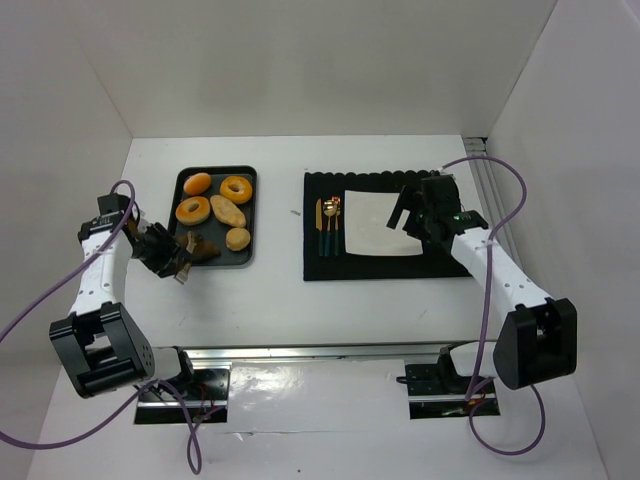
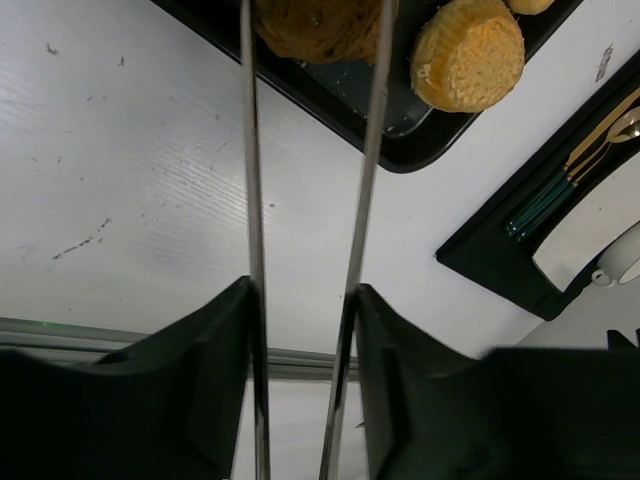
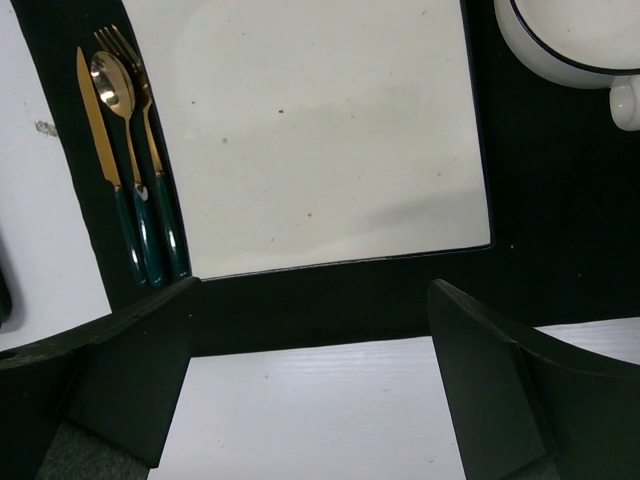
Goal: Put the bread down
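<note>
My left gripper (image 1: pixel 165 252) (image 2: pixel 303 300) is shut on metal tongs (image 2: pixel 252 180). The tong tips pinch a dark brown bread (image 1: pixel 203 248) (image 2: pixel 315 25) at the near left corner of the black tray (image 1: pixel 252 205) (image 2: pixel 400 140). The tray also holds two glazed donuts (image 1: pixel 192 210), an oblong roll (image 1: pixel 228 211) and a round bun (image 1: pixel 238 239) (image 2: pixel 470 50). My right gripper (image 1: pixel 410 215) (image 3: pixel 312 300) is open and empty, hovering over the black placemat (image 1: pixel 320 265) (image 3: pixel 330 300), which carries a white square plate (image 1: pixel 375 225) (image 3: pixel 310 130).
Gold cutlery with green handles (image 1: pixel 330 225) (image 3: pixel 130 160) lies on the mat left of the plate. A white cup (image 3: pixel 575 35) stands at the mat's far right. White walls enclose the table on three sides.
</note>
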